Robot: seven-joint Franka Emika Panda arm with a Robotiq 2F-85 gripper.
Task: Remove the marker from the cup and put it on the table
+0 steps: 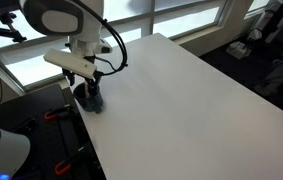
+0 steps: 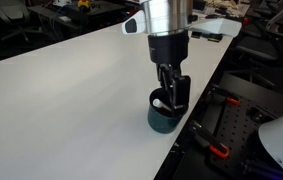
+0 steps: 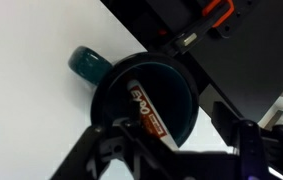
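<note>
A small dark blue-black cup (image 2: 164, 120) with a handle stands on the white table (image 2: 71, 90) close to its edge; it also shows under the arm in an exterior view (image 1: 93, 102). In the wrist view the cup (image 3: 171, 80) is seen from above with the reddish-orange marker (image 3: 146, 112) leaning inside it. My gripper (image 3: 176, 150) is directly over the cup, its fingers open on either side of the marker's upper end. In both exterior views the fingertips (image 2: 171, 98) (image 1: 89, 92) reach down to the cup's mouth.
The table edge runs right beside the cup (image 3: 196, 90). Red-handled clamps (image 2: 219, 152) (image 1: 51, 115) sit below that edge. Windows line the far side (image 1: 181, 15). Dark equipment stands beyond the table (image 2: 41, 20).
</note>
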